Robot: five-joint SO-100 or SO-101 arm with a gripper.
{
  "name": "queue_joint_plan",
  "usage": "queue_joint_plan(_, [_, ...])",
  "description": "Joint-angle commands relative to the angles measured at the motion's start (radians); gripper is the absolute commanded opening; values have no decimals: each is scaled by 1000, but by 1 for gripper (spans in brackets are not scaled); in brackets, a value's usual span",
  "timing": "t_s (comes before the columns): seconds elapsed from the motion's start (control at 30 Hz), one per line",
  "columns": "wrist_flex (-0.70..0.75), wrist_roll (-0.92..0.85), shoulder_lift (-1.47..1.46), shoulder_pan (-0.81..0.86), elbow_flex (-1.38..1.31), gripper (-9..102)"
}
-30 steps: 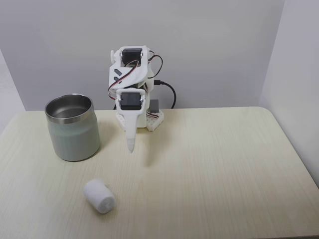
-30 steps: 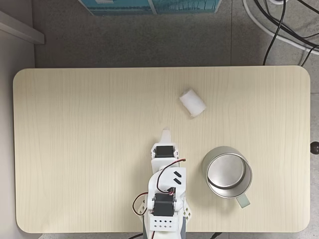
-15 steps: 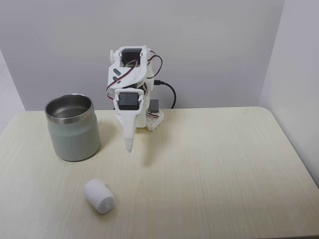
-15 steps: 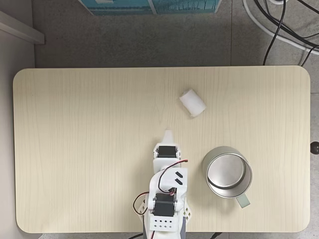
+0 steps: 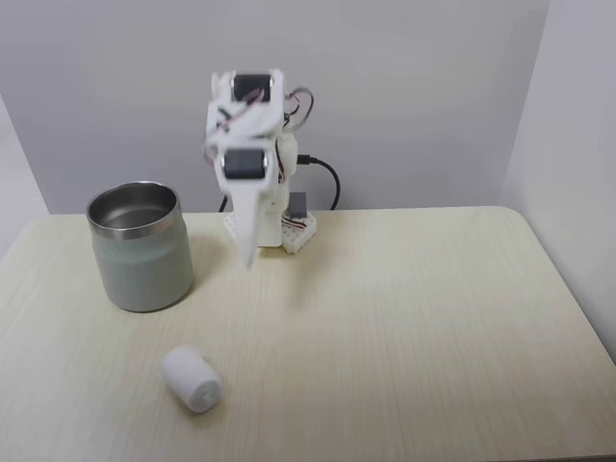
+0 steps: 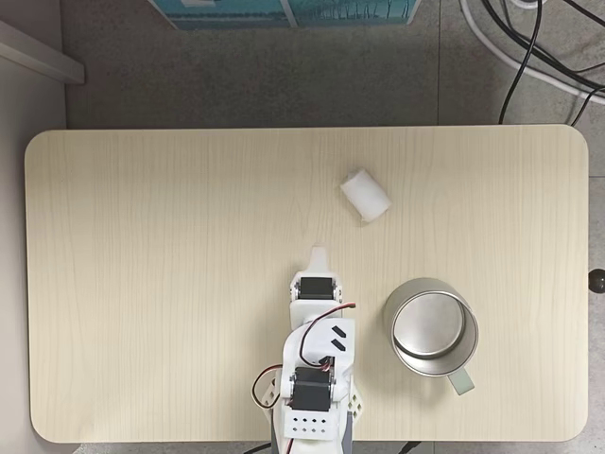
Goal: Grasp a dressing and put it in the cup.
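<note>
The roll of dressing [image 5: 192, 378] lies on its side on the bare table [image 5: 414, 318], well apart from the arm, and in the view from above it [image 6: 366, 196] sits out beyond the cup [image 6: 430, 326], angled diagonally to the table edges. The cup [image 5: 140, 246] stands upright and empty near the arm's base, its steel inside open to the top. The gripper [image 5: 245, 256] hangs in the air close to the base, blurred in the front view, with its fingers drawn together into one narrow point; from above the gripper [image 6: 318, 253] shows the same single tip, holding nothing. The step in hand looks like the reach toward the roll, hardly begun. To do it well, the arm should swing toward the cup's side of the table and stretch forward, spreading the fingers before coming down, not after. The roll is soft and round, so it may skid away if nudged on its curved side; the fingers had best straddle it across its short width, turned to match its slant, and descend until they almost touch the table before squeezing gently.
</note>
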Motion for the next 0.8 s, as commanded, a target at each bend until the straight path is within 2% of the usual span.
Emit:
queue_joint_plan(0.0, [29,40,140,-26,184,4])
queue_joint_plan(0.23, [97,202,538,25,454,21])
queue_joint_plan(0.4, [101,279,785,86,558,24])
queue_joint_plan(0.67, [118,298,1266,137,701,25])
queue_joint_plan(0.77, [77,302,1385,153,713,26])
